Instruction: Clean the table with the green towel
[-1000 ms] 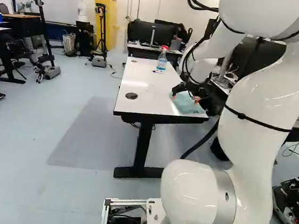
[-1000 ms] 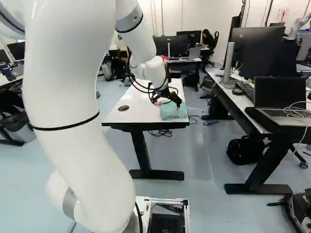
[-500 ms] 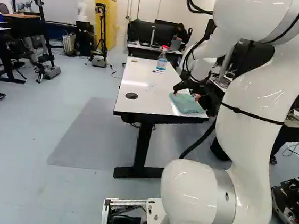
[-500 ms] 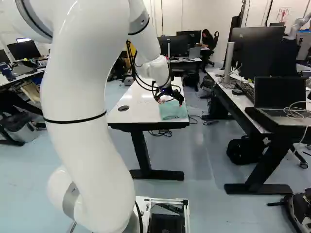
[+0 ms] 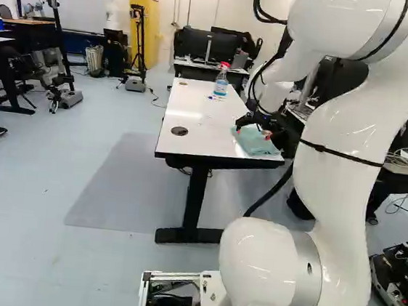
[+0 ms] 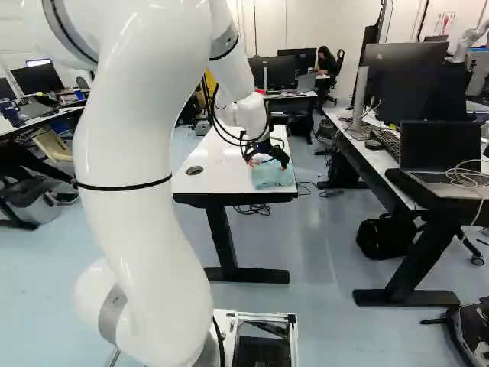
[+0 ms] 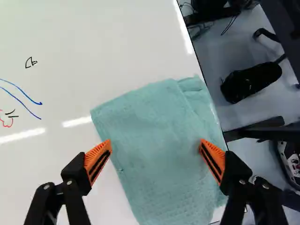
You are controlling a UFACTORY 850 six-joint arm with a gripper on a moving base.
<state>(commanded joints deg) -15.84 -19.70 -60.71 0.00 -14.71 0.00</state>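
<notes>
My gripper point(image 5: 253, 133) is above the near right part of the white table point(image 5: 193, 115) in the left base view. Beneath it lies the folded green towel point(image 5: 256, 143), close to the table's corner. The wrist view has the gripper point(image 7: 156, 145) open, its two orange-padded fingers wide apart with the towel point(image 7: 150, 112) spread below and between them. One fingertip is at the towel's edge, the other over its opposite side. Blue lines point(image 7: 21, 97), a red scribble point(image 7: 8, 123) and a small black mark point(image 7: 30, 62) show on the tabletop beside the towel.
A spray bottle point(image 5: 221, 83) with a red top stands toward the table's far end, a marker point(image 5: 215, 98) near it. To the right is a desk point(image 6: 382, 160) with a laptop point(image 6: 442, 149) and monitors. Another robot point(image 6: 470, 40) stands far back.
My arm's upper links have swung left in the left base view and right in the right base view. The gripper has shifted only slightly above the towel, still open. The base has stayed put.
</notes>
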